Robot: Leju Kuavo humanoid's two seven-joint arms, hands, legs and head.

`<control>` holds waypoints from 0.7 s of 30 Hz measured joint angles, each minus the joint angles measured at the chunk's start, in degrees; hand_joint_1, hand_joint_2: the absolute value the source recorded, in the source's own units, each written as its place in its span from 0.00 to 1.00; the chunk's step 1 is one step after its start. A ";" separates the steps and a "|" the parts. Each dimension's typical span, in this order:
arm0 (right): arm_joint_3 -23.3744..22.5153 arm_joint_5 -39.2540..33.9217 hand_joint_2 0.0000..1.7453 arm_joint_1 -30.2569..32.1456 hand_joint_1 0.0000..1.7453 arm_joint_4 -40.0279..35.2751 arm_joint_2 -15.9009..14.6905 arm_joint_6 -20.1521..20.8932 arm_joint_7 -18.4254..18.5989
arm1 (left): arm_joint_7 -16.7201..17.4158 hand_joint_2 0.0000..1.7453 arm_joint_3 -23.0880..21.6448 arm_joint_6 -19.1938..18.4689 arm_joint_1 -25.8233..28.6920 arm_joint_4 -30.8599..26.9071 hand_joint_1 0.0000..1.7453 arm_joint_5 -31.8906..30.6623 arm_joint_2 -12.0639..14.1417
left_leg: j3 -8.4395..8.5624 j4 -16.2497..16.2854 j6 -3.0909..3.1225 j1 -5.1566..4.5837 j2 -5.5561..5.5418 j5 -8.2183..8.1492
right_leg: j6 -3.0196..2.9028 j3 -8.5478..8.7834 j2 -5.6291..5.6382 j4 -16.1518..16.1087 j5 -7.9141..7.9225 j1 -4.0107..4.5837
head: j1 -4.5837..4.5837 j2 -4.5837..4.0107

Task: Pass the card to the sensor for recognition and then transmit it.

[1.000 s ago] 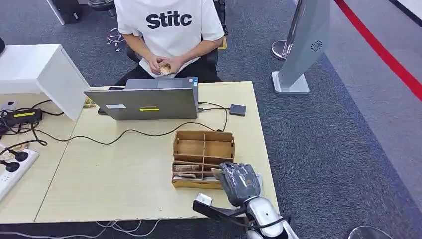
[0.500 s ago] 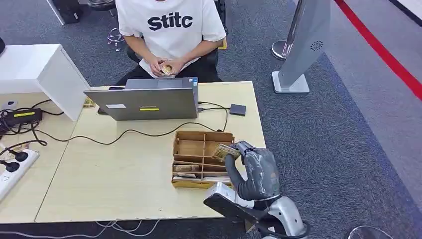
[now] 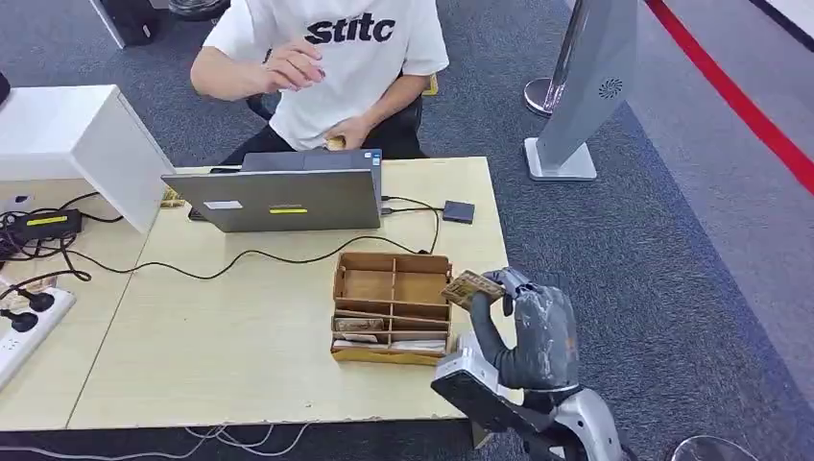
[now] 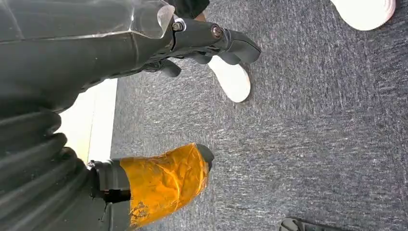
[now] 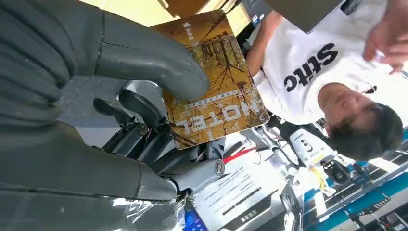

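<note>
Card point(image 3: 471, 287) was pinched in my right hand point(image 3: 531, 327), raised off the desk's point(image 3: 240, 327) right edge beside the divided box point(image 3: 392, 307). Risk: shallow thumb pinch; tilting toward the sensor point(image 3: 459, 211) could drop it.

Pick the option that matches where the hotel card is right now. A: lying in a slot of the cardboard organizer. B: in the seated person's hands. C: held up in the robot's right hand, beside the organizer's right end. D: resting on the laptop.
C: the right hand pinches the card between thumb and fingers, lifted clear of the cardboard organizer.
</note>
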 joint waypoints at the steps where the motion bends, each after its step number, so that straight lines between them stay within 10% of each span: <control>1: -0.09 0.00 1.00 0.04 1.00 0.00 0.00 0.00 0.00 | 0.00 1.00 0.00 0.00 0.00 0.00 0.00 0.00 0.00 | 0.00 0.00 0.00 0.00 0.00 0.00 | 0.00 0.00 0.00 0.00 0.00 0.00 | 0.00 0.00; 21: 2.91 -1.34 1.00 -6.48 1.00 0.85 0.15 6.01 2.10 | -0.09 1.00 0.00 -0.04 -0.10 0.00 0.00 -0.92 0.13 | 0.00 0.00 0.00 0.00 0.06 0.02 | -0.01 0.01 0.03 0.01 0.02 0.00 | 0.00 0.00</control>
